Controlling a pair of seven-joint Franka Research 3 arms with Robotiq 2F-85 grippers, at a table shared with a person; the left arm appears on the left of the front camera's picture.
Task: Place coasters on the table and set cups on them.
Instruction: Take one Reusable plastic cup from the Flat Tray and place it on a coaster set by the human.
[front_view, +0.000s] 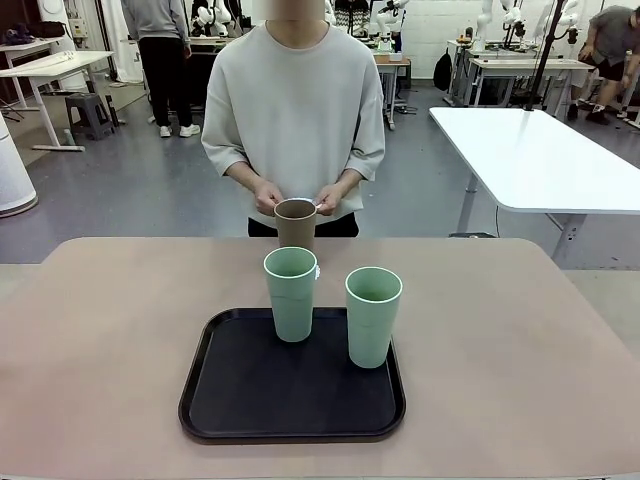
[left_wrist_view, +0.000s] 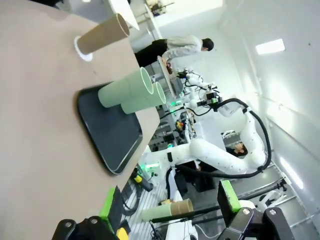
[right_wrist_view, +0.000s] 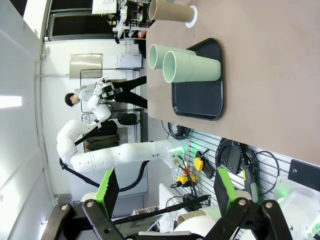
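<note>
Left fingers and right fingers are spread wide and empty, well back from the cups. The brown cup stands on a coaster near the counter's far edge, a person's hands behind it. Two green cups stand upright on the black tray, with bare counter on either side

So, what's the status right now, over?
Left hand, right hand open, empty. Brown cup on coaster; two green cups on tray. Person's hands behind brown cup.
</note>
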